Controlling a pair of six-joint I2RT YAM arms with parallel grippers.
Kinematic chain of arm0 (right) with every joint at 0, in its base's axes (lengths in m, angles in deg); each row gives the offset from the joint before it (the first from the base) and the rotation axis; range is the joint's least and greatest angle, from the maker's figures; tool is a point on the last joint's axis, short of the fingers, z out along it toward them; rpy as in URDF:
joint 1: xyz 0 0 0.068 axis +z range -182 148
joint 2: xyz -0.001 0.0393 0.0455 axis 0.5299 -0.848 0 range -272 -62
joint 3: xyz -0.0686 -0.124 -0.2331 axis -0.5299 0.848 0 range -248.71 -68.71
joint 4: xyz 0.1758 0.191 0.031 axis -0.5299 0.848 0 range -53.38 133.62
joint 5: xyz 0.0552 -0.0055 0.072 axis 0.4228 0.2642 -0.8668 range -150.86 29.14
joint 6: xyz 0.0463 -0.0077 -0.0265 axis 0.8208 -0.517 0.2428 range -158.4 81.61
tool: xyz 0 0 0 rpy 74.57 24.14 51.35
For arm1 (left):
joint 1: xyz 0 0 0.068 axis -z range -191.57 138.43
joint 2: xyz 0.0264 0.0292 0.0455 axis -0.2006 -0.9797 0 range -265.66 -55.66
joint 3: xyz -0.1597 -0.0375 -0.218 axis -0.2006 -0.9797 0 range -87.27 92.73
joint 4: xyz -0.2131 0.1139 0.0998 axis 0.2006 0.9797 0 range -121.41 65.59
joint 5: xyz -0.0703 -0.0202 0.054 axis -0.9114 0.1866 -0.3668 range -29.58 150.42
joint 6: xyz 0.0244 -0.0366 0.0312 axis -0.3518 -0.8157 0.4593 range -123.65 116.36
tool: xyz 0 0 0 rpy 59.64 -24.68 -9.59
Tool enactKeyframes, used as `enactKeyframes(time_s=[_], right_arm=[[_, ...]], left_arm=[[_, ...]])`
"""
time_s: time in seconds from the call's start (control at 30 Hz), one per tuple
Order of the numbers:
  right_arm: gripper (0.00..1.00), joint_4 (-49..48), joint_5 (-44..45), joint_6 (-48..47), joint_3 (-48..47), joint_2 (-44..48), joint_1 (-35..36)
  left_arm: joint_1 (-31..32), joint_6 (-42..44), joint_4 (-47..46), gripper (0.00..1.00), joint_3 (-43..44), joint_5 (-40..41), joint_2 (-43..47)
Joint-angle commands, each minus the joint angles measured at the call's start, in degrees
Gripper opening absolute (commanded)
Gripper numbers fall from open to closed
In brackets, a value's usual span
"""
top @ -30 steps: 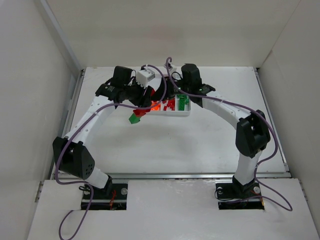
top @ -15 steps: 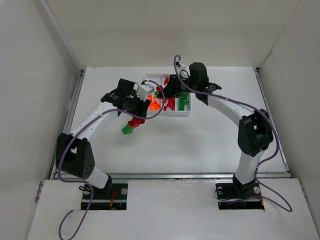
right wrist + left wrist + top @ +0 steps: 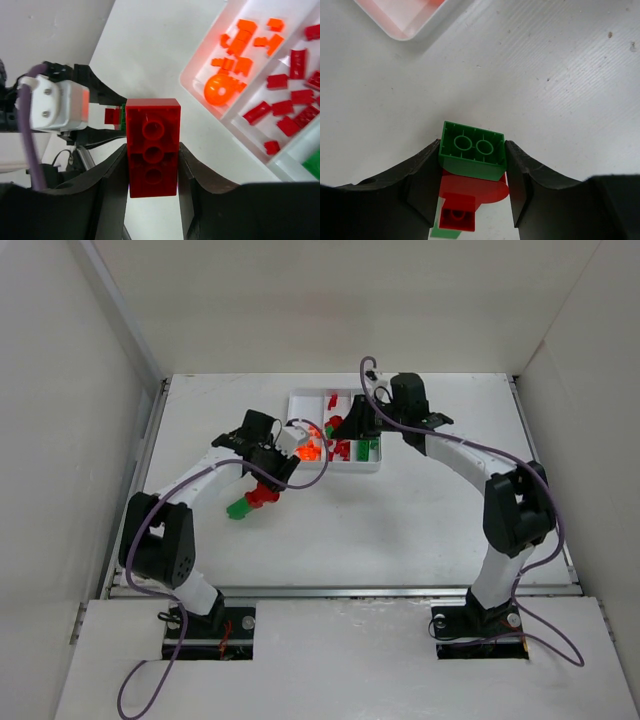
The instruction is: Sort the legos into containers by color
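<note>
The left jaws clench one green brick (image 3: pixel 472 146), a red piece (image 3: pixel 457 216) beneath it, above the desk (image 3: pixel 570 75). The right jaws grip one long red brick (image 3: pixel 152 145) above the tray (image 3: pixel 352 468) with three compartments: orange, red, green.

Glossy plastic legos (image 3: pixel 152 145), matt table (image 3: pixel 560 75)
</note>
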Motion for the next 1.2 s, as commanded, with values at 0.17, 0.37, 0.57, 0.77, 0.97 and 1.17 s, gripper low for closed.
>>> enactKeyframes(time_s=[0.17, 0.37, 0.57, 0.77, 0.97, 1.17], right_arm=[[0.00, -1.68, 1.88, -2.04, 1.40, 5.06, -1.51], [0.00, -1.68, -0.06, -4.76, 2.02, 6.20, -2.03], [0.00, -0.45, -3.74, -9.24, 2.02, 6.73, -2.03], [0.00, -0.45, -9.28, -17.85, 0.27, 11.30, -0.64], [0.00, -0.45, -15.78, -22.69, -0.88, 14.03, 2.62], [0.00, -0.45, -16.32, -23.31, -0.35, 14.55, 5.17]], left_arm=[[-0.34, 1.32, -0.11, 0.50, 1.67, -1.42, -2.77], [-0.34, 3.96, 2.00, 0.65, 2.73, -7.23, 0.21], [-0.34, 7.74, 3.23, 0.71, 5.09, -13.46, 5.05], [-1.57, 11.78, 9.99, 0.59, 14.91, -32.43, 6.82], [-2.36, 13.98, 13.68, 0.60, 19.68, -44.32, 4.10], [-2.36, 13.99, 13.69, 0.71, 24.69, -47.04, 1.28]])
